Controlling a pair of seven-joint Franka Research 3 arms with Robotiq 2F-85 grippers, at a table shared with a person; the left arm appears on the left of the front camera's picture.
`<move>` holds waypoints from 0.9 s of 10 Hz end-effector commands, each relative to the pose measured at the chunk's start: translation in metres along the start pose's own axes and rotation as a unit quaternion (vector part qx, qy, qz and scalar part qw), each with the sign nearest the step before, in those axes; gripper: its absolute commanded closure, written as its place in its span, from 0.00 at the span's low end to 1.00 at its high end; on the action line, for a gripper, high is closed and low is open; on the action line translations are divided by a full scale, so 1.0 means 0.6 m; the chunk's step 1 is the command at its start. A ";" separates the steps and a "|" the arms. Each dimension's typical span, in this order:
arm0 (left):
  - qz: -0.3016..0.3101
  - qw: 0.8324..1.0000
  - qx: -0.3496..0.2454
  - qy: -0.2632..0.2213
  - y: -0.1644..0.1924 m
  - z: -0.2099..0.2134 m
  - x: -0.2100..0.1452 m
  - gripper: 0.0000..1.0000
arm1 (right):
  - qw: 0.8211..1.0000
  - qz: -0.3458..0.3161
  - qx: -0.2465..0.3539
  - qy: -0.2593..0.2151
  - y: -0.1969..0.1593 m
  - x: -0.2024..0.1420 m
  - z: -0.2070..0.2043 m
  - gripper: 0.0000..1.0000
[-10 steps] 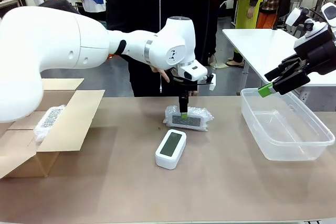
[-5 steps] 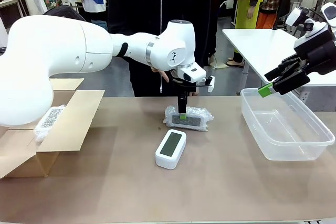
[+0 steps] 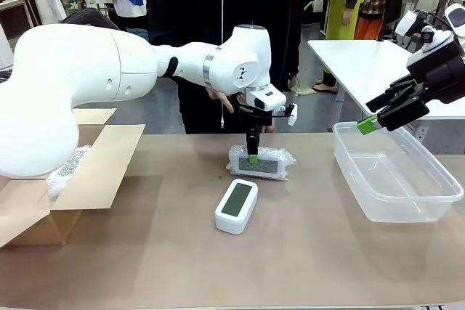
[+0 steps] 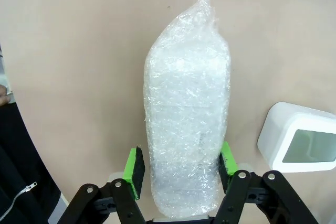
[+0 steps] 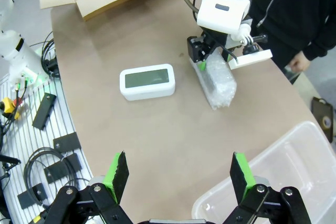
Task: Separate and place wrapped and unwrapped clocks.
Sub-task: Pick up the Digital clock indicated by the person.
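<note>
Currently the left gripper is closing on the wrapped clock. This clock lies flat on the table, just beyond the bare clock on the person's side. In the left wrist view the green pads are closing in on the two long sides of the bundle, close to one end. The loose tail of wrap points away at the other end.

Handling, as judged:
- Wrapped clock: probably light, with a stiff core under soft, slick film. The wrap likely gives before the pads reach the case, so the bundle may slip or twist.
- The hold would be off-centre, so the free end may droop on lifting. A hold across the width nearer the middle would be steadier.
- Bare clock: smooth and hard. Take it across the narrow sides, clear of the screen.

The right gripper is released and empty above the tub, well right of the bare clock. A second wrapped clock lies in the box, well left of it.
</note>
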State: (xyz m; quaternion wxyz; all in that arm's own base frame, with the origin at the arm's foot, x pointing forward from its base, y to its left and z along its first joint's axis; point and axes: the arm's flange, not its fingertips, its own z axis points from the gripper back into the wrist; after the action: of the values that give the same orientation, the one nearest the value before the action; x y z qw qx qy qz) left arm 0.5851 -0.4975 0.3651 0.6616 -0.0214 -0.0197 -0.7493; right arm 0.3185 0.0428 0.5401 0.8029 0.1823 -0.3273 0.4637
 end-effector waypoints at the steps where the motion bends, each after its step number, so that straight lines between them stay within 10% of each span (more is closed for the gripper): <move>1: -0.015 1.000 -0.012 -0.013 0.035 0.007 0.018 0.59 | 1.000 0.004 0.013 -0.013 -0.005 0.000 -0.006 0.00; 2: -0.016 1.000 -0.013 -0.012 0.036 0.008 0.018 0.44 | 1.000 0.004 0.013 -0.013 -0.005 0.000 -0.006 0.00; 3: -0.020 1.000 -0.015 -0.017 0.033 0.016 0.021 0.79 | 1.000 0.004 0.013 -0.013 -0.005 0.000 -0.006 0.00; 4: -0.022 0.999 -0.018 -0.019 0.027 0.028 0.022 0.47 | 1.000 0.004 0.013 -0.013 -0.005 0.000 -0.006 0.00; 9: -0.010 0.999 -0.010 -0.051 -0.042 0.162 -0.007 0.47 | 1.000 0.004 0.013 -0.013 -0.005 0.000 -0.006 0.00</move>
State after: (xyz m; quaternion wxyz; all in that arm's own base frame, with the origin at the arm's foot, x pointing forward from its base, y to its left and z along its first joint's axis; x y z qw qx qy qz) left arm 0.5723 -0.4979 0.4471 0.6539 -0.0484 -0.0457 -0.7537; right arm 0.3185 0.0428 0.5401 0.8029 0.1824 -0.3272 0.4637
